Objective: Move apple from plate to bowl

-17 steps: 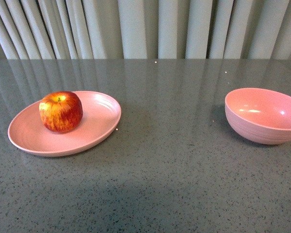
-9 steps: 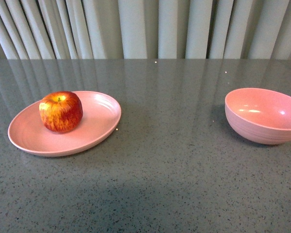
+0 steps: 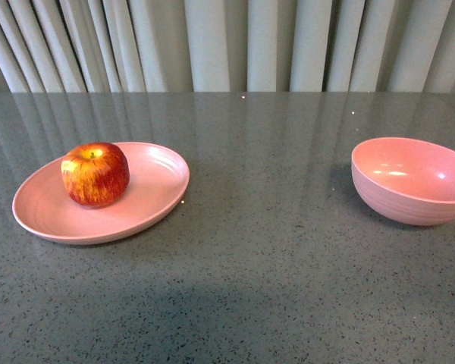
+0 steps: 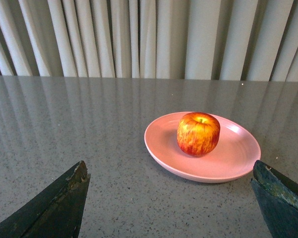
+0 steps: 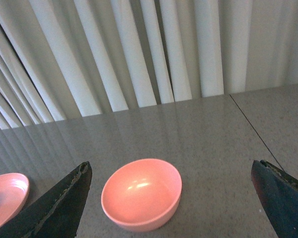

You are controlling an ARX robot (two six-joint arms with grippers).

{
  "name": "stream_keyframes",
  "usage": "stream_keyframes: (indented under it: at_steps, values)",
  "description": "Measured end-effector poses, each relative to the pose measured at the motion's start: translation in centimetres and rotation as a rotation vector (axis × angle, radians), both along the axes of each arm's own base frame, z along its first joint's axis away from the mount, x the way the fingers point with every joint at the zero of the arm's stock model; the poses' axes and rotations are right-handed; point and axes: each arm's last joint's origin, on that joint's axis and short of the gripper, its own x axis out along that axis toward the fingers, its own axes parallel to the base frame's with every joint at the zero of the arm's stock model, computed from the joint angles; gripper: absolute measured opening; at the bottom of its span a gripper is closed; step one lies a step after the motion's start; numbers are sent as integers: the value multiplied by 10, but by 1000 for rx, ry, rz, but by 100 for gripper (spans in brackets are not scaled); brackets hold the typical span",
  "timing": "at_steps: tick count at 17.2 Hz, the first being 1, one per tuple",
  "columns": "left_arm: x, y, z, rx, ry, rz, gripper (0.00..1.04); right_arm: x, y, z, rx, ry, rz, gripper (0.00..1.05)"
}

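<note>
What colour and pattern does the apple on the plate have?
The apple is red with yellow-orange streaks. It shows best in the left wrist view.

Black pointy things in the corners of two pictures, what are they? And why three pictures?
Those are the fingers of a robot's two grippers, its hands. Each arm has a camera on its wrist. One picture looks from the robot's body: a red apple sits on a pink plate, and an empty pink bowl stands apart to the right, on a grey table. The left wrist picture looks past the open left gripper at the apple. The right wrist picture looks past the open right gripper at the bowl. Neither holds anything.
</note>
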Motion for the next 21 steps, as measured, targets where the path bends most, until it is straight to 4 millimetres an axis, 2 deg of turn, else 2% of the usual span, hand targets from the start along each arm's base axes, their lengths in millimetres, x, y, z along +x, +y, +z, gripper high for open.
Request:
stream_keyframes:
  at_steps: [2,3,6,9,13,19,20,21]
  values:
    - [0,0,0,0,0,0,98,41,-1,21,-39,32,-2,98]
    - [0,0,0,0,0,0,98,67,-2,23,-52,97,6,98]
    - [0,0,0,0,0,0,98,138,-4,8,-51,357,-6,98]
    - [0,0,0,0,0,0,98,186,2,-14,-45,563,-12,98]
    - [0,0,0,0,0,0,98,210,12,-42,-29,733,-22,98]
    - [0,0,0,0,0,0,98,223,11,-63,39,831,-83,98]
    - [0,0,0,0,0,0,98,224,14,-66,43,838,-84,94]
    - [0,0,0,0,0,0,98,224,16,-68,49,850,-78,83]
